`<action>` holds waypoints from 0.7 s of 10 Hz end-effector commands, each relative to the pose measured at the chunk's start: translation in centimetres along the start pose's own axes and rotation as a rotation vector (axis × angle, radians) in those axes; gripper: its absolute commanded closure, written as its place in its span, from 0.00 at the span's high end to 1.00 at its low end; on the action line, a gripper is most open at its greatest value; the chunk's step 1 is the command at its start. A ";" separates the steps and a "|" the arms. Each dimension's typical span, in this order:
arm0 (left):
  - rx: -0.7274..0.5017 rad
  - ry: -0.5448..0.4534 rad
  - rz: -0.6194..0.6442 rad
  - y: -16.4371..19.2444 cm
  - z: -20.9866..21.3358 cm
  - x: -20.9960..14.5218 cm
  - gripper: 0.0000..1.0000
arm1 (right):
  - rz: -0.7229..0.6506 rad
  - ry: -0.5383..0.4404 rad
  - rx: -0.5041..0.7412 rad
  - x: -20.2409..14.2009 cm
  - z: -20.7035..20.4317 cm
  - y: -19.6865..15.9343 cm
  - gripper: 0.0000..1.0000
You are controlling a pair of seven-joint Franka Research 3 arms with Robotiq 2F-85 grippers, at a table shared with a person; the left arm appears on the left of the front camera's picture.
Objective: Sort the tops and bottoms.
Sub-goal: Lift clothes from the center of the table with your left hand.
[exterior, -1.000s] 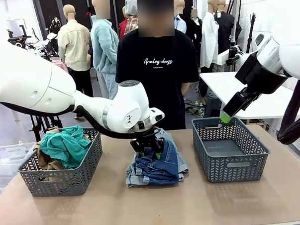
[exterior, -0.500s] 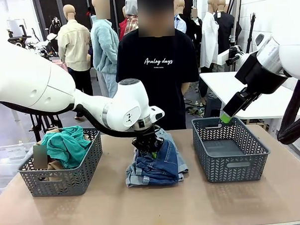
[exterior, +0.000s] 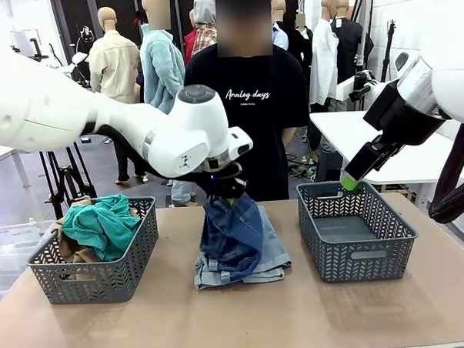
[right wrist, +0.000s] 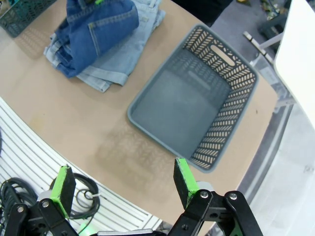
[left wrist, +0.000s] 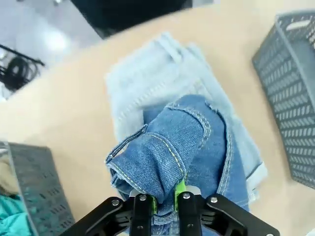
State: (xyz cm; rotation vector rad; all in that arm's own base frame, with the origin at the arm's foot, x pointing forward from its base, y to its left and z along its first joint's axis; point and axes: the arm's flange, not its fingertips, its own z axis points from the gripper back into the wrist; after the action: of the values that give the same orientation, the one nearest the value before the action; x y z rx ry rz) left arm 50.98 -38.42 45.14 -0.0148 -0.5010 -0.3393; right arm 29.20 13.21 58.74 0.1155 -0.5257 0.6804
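My left gripper (exterior: 222, 187) is shut on a dark blue pair of denim shorts (exterior: 231, 234) and holds it above the middle of the table, its lower part still draped on the pile. In the left wrist view the green pads of that gripper (left wrist: 165, 197) pinch a fold of the dark shorts (left wrist: 184, 140). Light, faded shorts (exterior: 272, 257) lie flat beneath them (left wrist: 147, 78). A teal-green shirt (exterior: 103, 222) and a tan shirt (exterior: 68, 247) fill the left basket (exterior: 98, 278). My right gripper (right wrist: 123, 186) hangs open and holds nothing, high up by the right basket's (exterior: 359, 257) near side.
The right basket (right wrist: 231, 113) has nothing in it. A person in a black T-shirt (exterior: 249, 119) stands at the table's far edge, behind the shorts. A white table (exterior: 392, 144) stands behind at the right. Bare tabletop runs along the near edge.
My left gripper closed on the dark blue shorts and rose, pulling them up off the pile. The right arm stayed still.
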 end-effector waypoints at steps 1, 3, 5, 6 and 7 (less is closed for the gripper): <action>0.045 -0.111 0.007 -0.1 2.4 -0.8 0.00 | 0.009 0.009 -0.011 0.2 -0.1 -0.2 1.00; -0.094 -0.161 0.016 -0.3 5.3 -0.6 0.00 | 0.009 0.009 -0.011 0.2 -0.1 -0.2 1.00; 0.017 -0.087 -0.014 -0.2 3.7 0.6 0.00 | 0.009 0.009 -0.011 0.2 -0.1 -0.2 1.00; 0.017 -0.087 -0.014 -0.2 3.7 0.6 0.00 | 0.009 0.009 -0.011 0.2 -0.1 -0.2 1.00; 0.017 -0.087 -0.014 -0.2 3.7 0.6 0.00 | 0.009 0.009 -0.011 0.2 -0.1 -0.2 1.00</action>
State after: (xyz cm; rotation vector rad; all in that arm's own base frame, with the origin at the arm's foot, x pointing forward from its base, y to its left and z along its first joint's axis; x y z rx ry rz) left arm 49.55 -38.21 47.93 -0.0238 -0.5779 -0.3448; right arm 29.20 13.21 58.74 0.1155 -0.5256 0.6804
